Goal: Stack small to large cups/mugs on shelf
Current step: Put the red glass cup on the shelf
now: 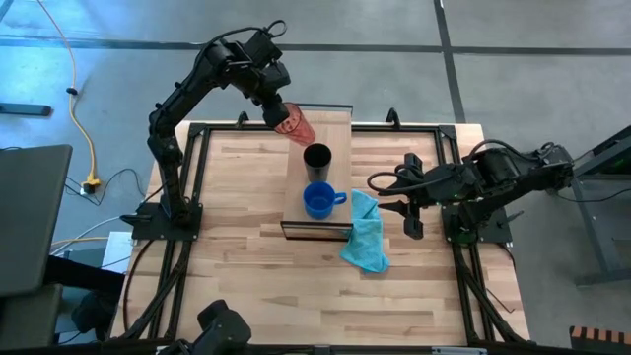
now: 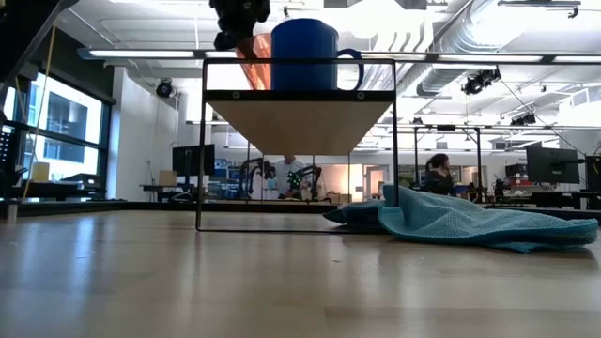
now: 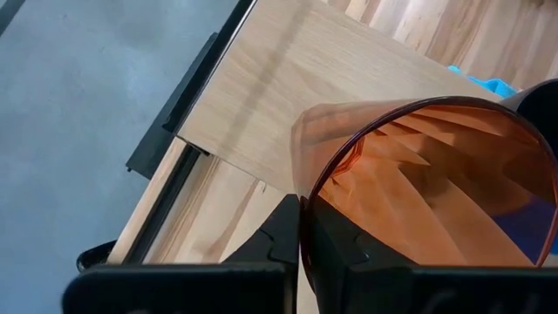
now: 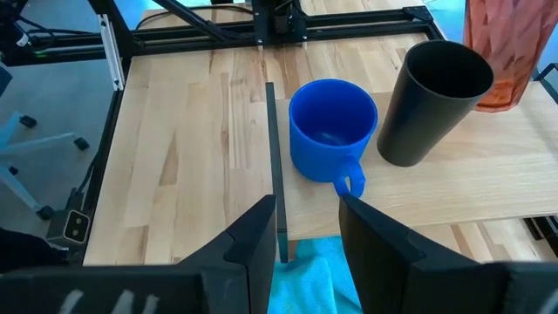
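Left gripper (image 1: 279, 106) pinched the rim of the red-orange tumbler (image 1: 295, 125), fingers (image 3: 283, 240) pressed together on its wall, holding it tilted over the far end of the shelf (image 1: 335, 126). Only the left wrist view showed the wall clamped between the fingers. Black cup (image 1: 316, 158) stood mid-shelf, blue mug (image 1: 317, 200) nearer, handle toward the right. Low view hid the black cup behind the mug. Right gripper (image 1: 394, 202) waited right of the shelf, fingers spread, empty, beside the light-blue cloth (image 1: 366, 235).
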Robot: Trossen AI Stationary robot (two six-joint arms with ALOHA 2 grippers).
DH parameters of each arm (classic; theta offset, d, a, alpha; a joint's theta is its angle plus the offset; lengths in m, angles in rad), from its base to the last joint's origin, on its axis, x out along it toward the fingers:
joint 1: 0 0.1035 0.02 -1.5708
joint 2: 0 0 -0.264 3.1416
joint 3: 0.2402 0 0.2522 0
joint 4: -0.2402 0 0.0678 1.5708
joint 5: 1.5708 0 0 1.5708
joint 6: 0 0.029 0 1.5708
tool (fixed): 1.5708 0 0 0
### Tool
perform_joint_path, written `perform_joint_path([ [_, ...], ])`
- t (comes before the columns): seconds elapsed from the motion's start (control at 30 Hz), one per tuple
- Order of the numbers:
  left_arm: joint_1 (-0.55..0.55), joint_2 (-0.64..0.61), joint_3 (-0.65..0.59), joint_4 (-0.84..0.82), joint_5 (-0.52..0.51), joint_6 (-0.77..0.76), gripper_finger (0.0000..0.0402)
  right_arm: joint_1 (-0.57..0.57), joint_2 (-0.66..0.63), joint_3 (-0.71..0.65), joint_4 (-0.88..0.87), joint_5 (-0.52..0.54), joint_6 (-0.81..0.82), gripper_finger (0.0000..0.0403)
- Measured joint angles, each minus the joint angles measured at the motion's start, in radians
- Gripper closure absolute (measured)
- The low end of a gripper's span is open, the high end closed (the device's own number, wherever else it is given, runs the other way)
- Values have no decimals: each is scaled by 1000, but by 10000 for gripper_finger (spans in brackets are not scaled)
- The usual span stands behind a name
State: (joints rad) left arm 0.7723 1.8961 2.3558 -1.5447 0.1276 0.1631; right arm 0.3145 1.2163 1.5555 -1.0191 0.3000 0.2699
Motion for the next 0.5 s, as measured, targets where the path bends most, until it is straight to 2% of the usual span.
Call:
perform_joint_path([
  [0.5, 0, 0, 0, -26, 21, -3, 388, 0, 0, 0, 0, 0, 21, 284],
])
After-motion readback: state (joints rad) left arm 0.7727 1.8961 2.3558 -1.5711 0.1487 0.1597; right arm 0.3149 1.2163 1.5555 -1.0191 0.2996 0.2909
